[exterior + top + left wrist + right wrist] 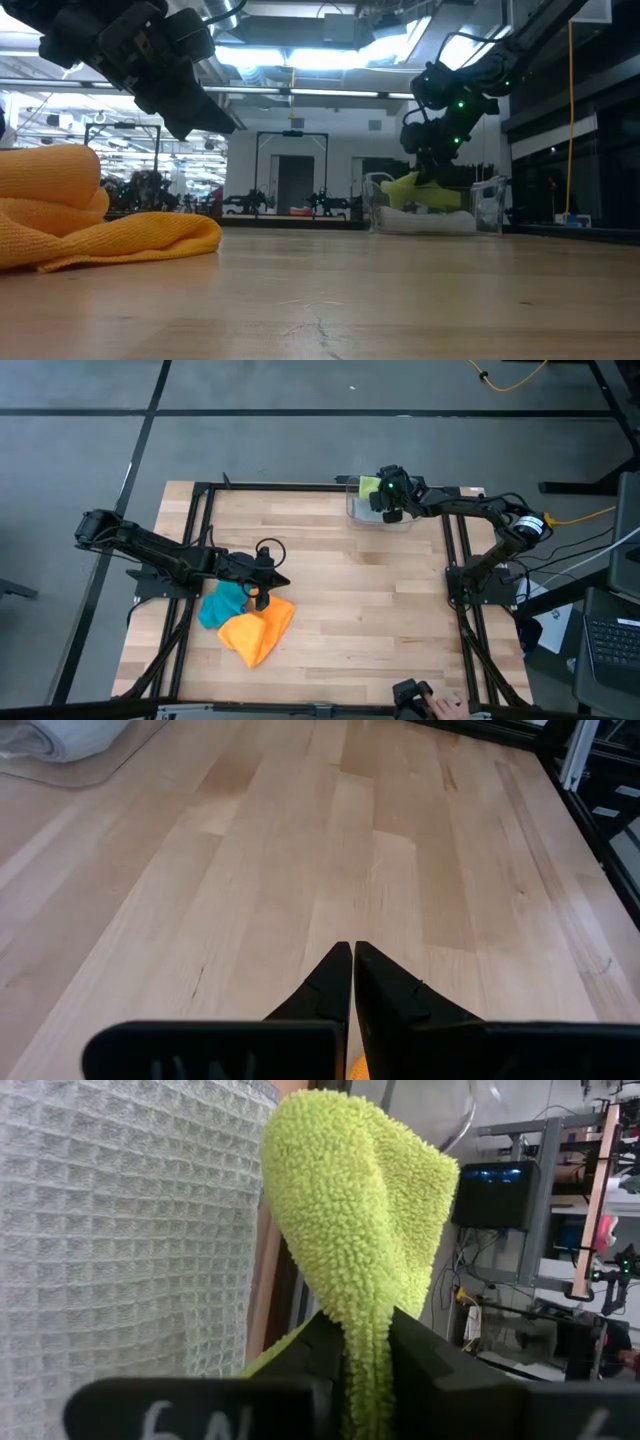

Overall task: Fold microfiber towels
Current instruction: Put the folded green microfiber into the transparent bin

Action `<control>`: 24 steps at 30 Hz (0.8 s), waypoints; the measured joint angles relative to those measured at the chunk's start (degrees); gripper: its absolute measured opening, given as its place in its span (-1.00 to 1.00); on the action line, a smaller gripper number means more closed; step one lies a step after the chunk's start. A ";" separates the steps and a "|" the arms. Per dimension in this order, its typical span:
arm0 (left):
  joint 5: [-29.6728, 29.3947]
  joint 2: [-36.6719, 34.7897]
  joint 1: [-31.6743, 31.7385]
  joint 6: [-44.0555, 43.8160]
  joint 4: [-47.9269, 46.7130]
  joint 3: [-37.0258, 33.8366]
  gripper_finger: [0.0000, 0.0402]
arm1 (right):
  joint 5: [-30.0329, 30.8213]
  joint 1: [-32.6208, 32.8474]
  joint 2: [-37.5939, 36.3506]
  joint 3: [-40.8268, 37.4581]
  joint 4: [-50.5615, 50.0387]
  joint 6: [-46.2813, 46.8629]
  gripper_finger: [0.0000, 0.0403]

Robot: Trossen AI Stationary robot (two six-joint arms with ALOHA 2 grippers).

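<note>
Right gripper (388,502) over the clear plastic bin (356,510) at the table's far edge, fingers (425,1365) pinched on a fold of the lime green towel (355,1230). Towel bunched into a narrow loop, long axis running straight out from between the fingers, rounded end pointing away from the wrist; lower part lost between the fingers. Beside it, filling the near side of the wrist view, the light grey towel (120,1240), waffle-textured, extent cut off by the frame. From table height, green cloth hanging just above a pale bundle in the bin, contact between the two hard to judge.

Left gripper (262,584) low above the orange towel (260,628), fingertips (335,975) pressed together, nothing between them. Orange towel crumpled in a heap near the front left, long axis slanting toward the front edge. Teal blue towel (220,605) touching it, partly hidden under the left arm.
</note>
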 joint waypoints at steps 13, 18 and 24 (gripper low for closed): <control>0.00 0.00 0.00 0.01 -0.01 0.00 -0.95 | -2.26 0.11 0.04 -0.13 0.17 6.12 -0.73; -0.28 0.00 0.00 0.02 -0.01 0.00 -0.95 | -2.79 1.61 -0.24 -0.10 0.88 6.51 -0.73; -2.66 0.00 0.00 0.02 -0.01 0.00 -0.95 | 1.38 3.37 -0.35 0.85 -1.49 6.55 -0.73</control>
